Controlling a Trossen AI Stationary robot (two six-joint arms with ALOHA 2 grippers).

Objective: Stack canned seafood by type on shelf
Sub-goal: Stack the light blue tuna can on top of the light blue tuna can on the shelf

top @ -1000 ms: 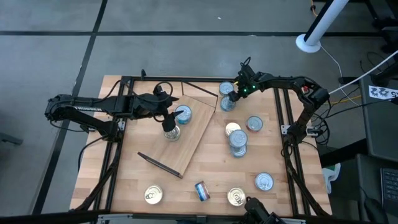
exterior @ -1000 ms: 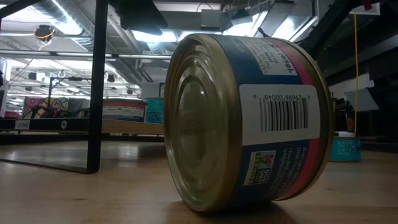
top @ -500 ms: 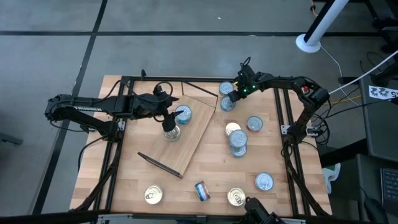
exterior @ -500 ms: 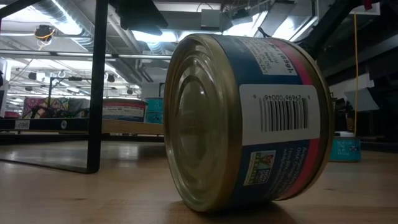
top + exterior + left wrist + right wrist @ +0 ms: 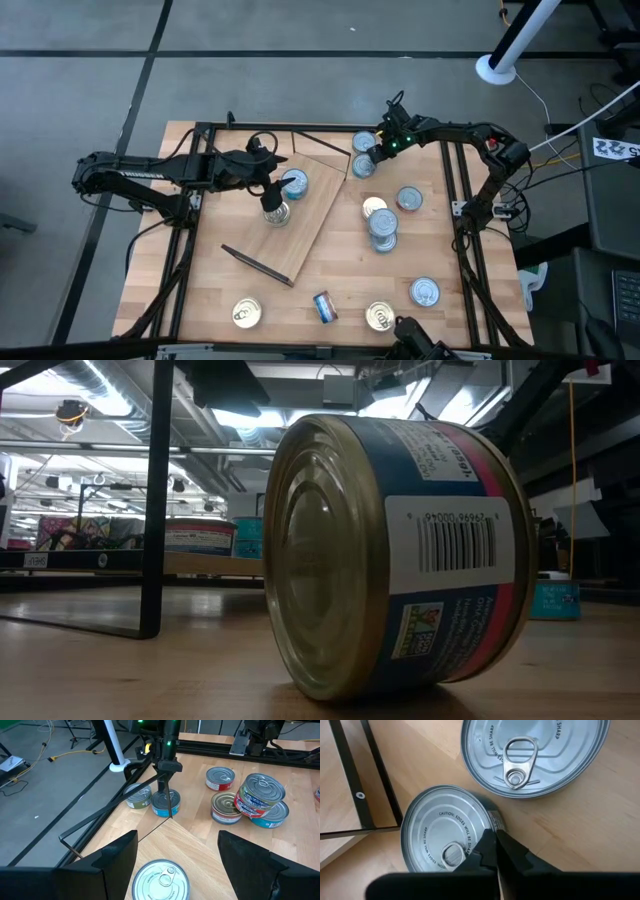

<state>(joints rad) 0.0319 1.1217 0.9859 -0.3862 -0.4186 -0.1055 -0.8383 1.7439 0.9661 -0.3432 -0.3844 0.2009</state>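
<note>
The shelf (image 5: pixel 305 240), a light plywood board, stands slanted above the table on black metal legs with two cans on it: a silver-topped one (image 5: pixel 293 183) and another (image 5: pixel 276 213). My left gripper (image 5: pixel 272 195) hovers open above them; in its wrist view its fingers stand apart on either side of the silver-topped can (image 5: pixel 160 880) without touching it. At the far right two silver-topped cans (image 5: pixel 365 143) (image 5: pixel 364 166) stand side by side on the table. My right gripper (image 5: pixel 494 839) is shut, its tips at the rim of the nearer, blue-labelled can (image 5: pixel 440 837). My right gripper's shut fingertips (image 5: pixel 490 845) stand at the rim (image 5: pixel 492 822) of the blue-labelled can's silver top, slanting down from above. The can stands upright on the table. I cannot tell whether the tips touch it.
More cans are spread over the table: a small stack (image 5: pixel 383 230) with loose ones (image 5: pixel 409 199) at mid right, several along the near edge (image 5: pixel 424 292) (image 5: pixel 246 313). A blue-red one lies on its side (image 5: pixel 390 555). A dark bar (image 5: pixel 258 265) at the shelf's near end is part of its leg frame.
</note>
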